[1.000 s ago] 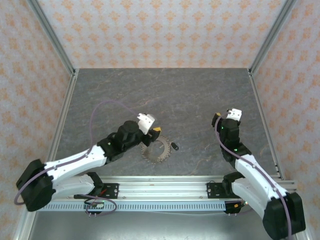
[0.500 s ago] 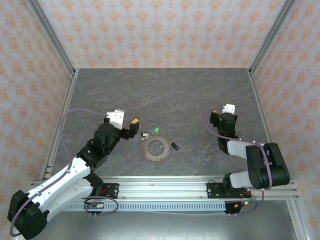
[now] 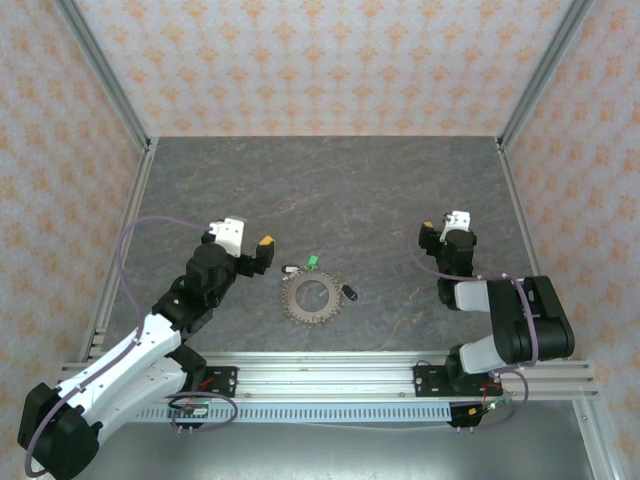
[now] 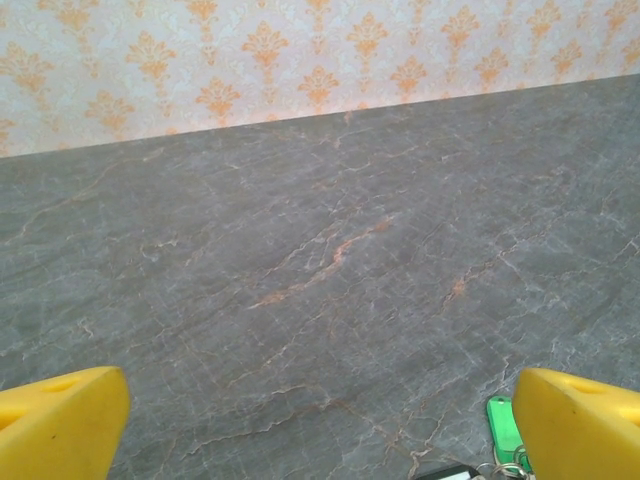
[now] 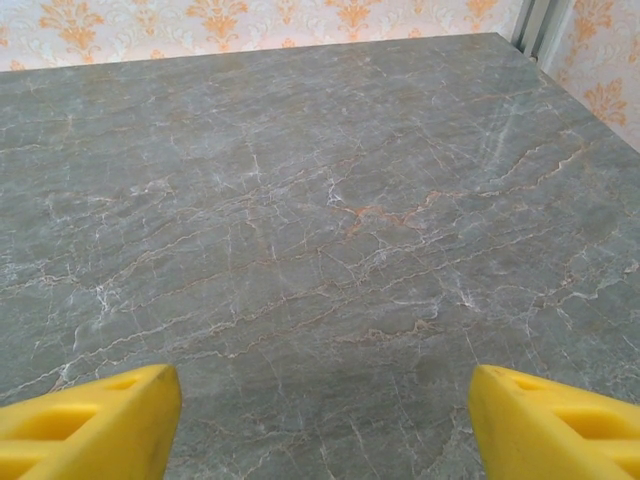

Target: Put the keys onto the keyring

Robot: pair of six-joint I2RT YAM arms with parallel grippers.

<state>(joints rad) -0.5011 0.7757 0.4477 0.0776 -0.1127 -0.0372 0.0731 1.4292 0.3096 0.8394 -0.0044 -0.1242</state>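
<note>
We find the toothed keyring lying flat on the tabletop, near the front edge and roughly midway between the two arms. A green key sits just beyond its far rim and a black key lies just beside its right rim. A small pale piece rests next to the green key. From overhead it is too small for us to name, and we cannot tell whether the green key is threaded on the ring or merely touches it. The left hand sits to the left of the ring and apart from it, released and grasping nothing. In its wrist view the yellow fingers are spread wide over bare stone, with the green key showing low beside the right finger. We judge that this stance keeps the hand clear of the ring while leaving the keys within easy reach. The right hand is well off to the right, also spread and empty, and looks across bare tabletop toward the far wall. We read that as a waiting pose that leaves the ring unobstructed. The black key, at least, seems not yet on the ring, so we think the task is unfinished.
</note>
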